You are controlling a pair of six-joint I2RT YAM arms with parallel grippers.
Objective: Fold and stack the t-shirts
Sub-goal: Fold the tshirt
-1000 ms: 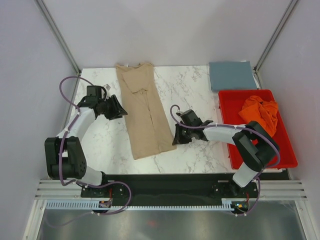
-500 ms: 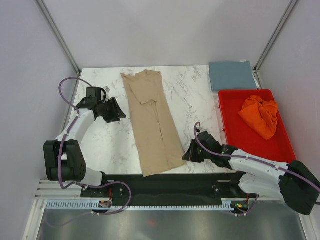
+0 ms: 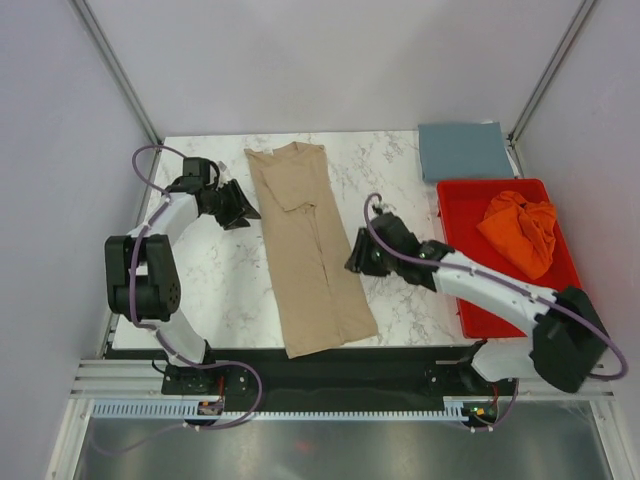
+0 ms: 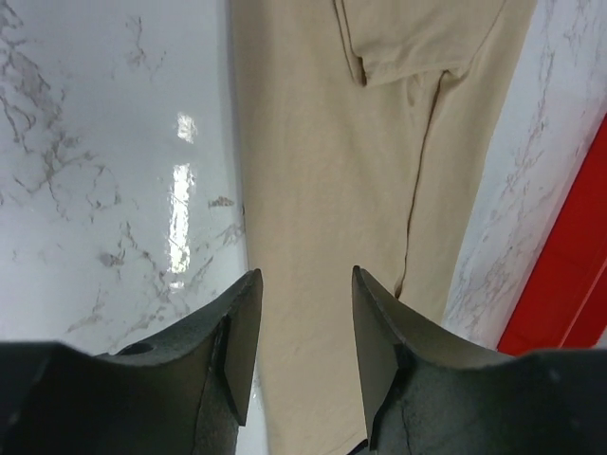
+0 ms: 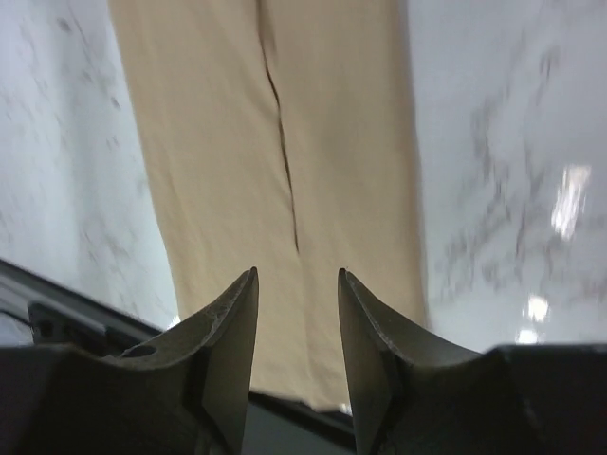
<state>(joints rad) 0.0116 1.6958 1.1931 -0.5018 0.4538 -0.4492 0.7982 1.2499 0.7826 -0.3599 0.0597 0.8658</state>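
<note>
The right wrist view is blurred. The left wrist view cuts off the tan t-shirt (image 4: 322, 190) and red tray (image 4: 569, 284).

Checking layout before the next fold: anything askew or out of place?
The tan t-shirt, a long folded strip, lies skewed, its near hem reaching the front edge of the table. The orange t-shirt is a crumpled heap in the red tray. The blue-grey t-shirt lies flat and folded.
</note>
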